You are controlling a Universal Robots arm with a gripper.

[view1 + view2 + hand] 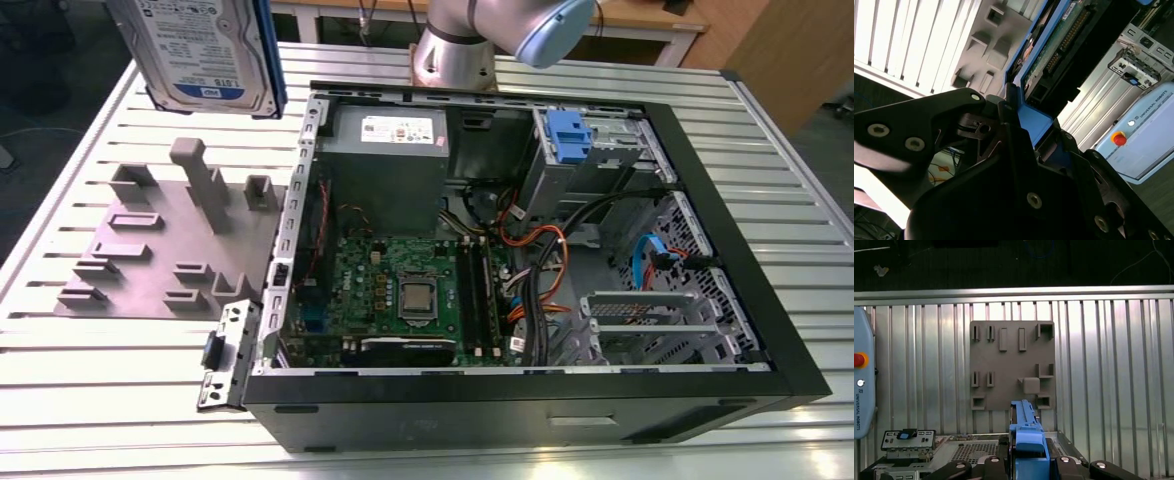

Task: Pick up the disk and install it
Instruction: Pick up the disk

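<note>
A silver table (pixel 107 380) made of long metal slats fills the room's middle. An open black computer case (pixel 534 410) lies on it, with its open side up. Beside the case, on the exterior view's left, sits a flat grey plate (pixel 147 250) with little slots and posts.

The disk (pixel 200 50) hangs high in the air above the far end of that plate. It is well apart from the case, with open room all around it. Its white-and-blue label faces the camera, and the picture's edge cuts off its top.

In the first wrist view the gripper (pixel 1027 465) has its black fingers (pixel 999 467) clenched on both sides of the disk's blue carrier rail (pixel 1026 432). The disk shows edge-on there, and the fingers hide its near end. The grey plate (pixel 1011 365) lies far below it.

Inside the case, a grey power supply (pixel 387 150) sits by the far wall, and a green circuit board (pixel 400 290) lies under it. Orange and black wires (pixel 541 265) crowd the middle. A blue latch (pixel 567 135) sits on a silver drive cage (pixel 607 150) in the far corner.

The robot arm (pixel 461 50) stands behind the case, cut off above. A pale blue control box (pixel 861 385) with a red button peeks in at the first wrist view's left side.
</note>
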